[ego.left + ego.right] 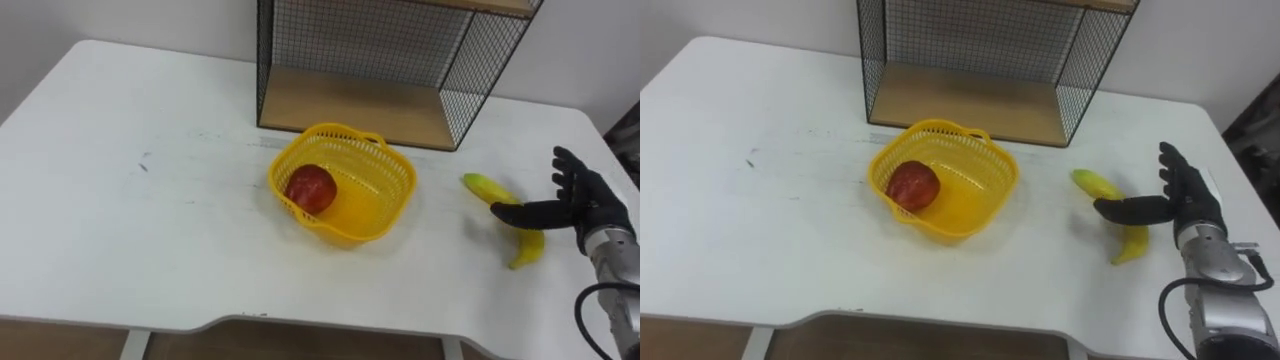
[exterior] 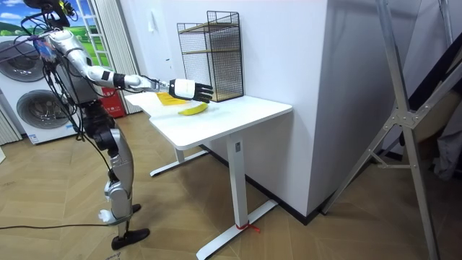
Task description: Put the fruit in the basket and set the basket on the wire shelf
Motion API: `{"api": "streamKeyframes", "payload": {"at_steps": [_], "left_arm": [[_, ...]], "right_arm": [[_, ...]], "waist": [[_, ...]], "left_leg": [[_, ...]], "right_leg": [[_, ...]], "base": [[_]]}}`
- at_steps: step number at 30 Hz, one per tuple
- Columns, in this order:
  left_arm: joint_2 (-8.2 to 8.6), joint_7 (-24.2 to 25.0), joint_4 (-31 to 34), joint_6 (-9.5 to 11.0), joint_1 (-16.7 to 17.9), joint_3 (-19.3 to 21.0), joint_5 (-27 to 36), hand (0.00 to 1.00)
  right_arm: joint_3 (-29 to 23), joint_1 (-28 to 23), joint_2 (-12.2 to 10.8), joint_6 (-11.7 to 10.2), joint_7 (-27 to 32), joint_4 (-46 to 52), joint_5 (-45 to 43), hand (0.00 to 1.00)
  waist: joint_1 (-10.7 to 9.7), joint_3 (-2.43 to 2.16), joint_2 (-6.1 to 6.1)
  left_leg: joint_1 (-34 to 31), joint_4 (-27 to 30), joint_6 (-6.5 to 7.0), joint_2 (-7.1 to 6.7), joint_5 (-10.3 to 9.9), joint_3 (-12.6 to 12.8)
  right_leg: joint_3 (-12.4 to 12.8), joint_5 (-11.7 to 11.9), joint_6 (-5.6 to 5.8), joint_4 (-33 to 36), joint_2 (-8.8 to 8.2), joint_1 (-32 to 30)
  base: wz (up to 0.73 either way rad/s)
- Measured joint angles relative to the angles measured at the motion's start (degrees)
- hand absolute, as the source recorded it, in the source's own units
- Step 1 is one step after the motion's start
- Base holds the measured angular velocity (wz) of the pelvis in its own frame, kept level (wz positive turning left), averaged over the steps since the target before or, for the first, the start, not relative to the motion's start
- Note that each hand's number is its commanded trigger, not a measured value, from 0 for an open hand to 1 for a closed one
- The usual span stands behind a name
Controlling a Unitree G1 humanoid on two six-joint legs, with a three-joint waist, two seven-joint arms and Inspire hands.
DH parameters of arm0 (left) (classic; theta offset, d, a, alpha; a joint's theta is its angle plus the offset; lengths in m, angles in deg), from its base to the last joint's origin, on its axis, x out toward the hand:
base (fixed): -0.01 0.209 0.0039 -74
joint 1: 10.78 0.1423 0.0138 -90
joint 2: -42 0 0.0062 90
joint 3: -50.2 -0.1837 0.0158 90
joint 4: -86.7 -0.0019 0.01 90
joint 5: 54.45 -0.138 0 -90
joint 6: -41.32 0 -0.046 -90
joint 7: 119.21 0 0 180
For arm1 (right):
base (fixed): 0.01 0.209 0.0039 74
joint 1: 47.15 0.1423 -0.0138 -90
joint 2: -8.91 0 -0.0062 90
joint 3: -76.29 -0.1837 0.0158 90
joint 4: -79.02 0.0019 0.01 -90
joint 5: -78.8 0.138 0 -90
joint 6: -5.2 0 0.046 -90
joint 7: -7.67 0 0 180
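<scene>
A yellow plastic basket stands on the white table, in front of the wire shelf. A red apple lies inside it, on its left side. A yellow banana lies on the table to the right of the basket. My right hand hovers over the banana's right side, fingers straight and spread, thumb reaching across the fruit. It holds nothing.
The shelf's wooden bottom board sits open to the front, just behind the basket. The white table has wide bare room on its left half. In the room view I stand at the table's long front side, right arm stretched out over it.
</scene>
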Motion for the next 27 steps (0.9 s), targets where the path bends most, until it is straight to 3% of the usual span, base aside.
{"api": "streamKeyframes", "payload": {"at_steps": [10,26,27], "left_arm": [[-0.09,0.0,-0.4,-0.7,1.1,0.0,0.4,0.0],[-0.38,2.0,-0.4,-0.7,0.9,-1.0,0.6,0.0],[-0.41,2.1,-0.4,-0.7,0.8,-1.0,0.6,0.0]], "right_arm": [[1.1,0.6,0.2,1.1,-2.4,-5.1,-3.0,0.0],[3.5,0.8,0.5,1.2,-3.5,-6.6,-9.8,0.0],[3.8,0.8,0.9,1.2,-3.5,-7.2,-9.9,0.11]], "waist": [[-0.1,-0.35,0.54],[0.8,-0.08,0.08],[1.1,-0.12,0.03]], "left_leg": [[0.2,0.1,0.0,-0.12,0.0,-1.1],[0.0,0.5,-0.2,-0.16,0.1,-2.0],[0.0,0.5,-0.2,-0.16,0.1,-2.0]], "right_leg": [[-0.5,0.0,0.0,0.0,-0.04,0.7],[-1.6,0.0,0.0,0.0,-0.03,0.8],[-1.8,0.0,0.0,0.1,-0.04,0.8]], "base": [[0.05],[0.02],[0.0]]}}
